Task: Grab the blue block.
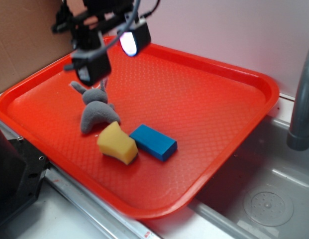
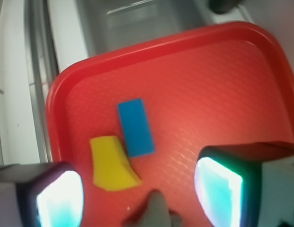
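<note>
The blue block lies flat on the red tray, touching the yellow sponge wedge on its left. From the wrist it shows as a blue rectangle beside the yellow wedge. My gripper hangs open above the tray's back left, over a grey plush toy, well behind the block. Both glowing fingertips stand far apart with nothing between them but the tray, the lower part of the yellow wedge and the tip of the plush.
The tray rests over a metal sink with a grey faucet pipe at the right. A cardboard wall stands at the back left. A black fixture sits at the front left.
</note>
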You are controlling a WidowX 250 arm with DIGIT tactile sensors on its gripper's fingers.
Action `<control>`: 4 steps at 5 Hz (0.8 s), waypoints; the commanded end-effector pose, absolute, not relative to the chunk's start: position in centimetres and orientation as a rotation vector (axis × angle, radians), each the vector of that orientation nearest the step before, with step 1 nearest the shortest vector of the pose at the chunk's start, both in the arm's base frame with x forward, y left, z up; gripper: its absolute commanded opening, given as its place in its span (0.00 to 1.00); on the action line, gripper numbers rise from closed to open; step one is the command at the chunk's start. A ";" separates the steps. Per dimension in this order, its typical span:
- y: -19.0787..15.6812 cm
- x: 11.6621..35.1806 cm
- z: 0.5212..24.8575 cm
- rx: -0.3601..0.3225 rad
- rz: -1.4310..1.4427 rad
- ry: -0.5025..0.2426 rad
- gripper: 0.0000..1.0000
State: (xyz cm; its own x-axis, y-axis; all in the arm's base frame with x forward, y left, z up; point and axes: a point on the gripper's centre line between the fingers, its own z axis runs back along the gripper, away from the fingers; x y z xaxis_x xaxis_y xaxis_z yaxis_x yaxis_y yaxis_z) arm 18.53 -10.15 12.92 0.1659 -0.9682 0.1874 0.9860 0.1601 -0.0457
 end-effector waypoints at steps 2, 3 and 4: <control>-14.0 17.4 7.8 0.015 -1.364 -0.069 1.00; -14.6 17.6 5.4 0.035 -1.368 -0.017 1.00; -14.7 17.5 3.5 0.061 -1.374 0.026 1.00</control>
State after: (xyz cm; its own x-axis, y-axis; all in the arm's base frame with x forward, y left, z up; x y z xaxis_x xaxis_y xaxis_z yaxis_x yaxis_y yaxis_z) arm 18.39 -14.05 3.12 0.1923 -0.9783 -0.0766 0.9813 0.1924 0.0058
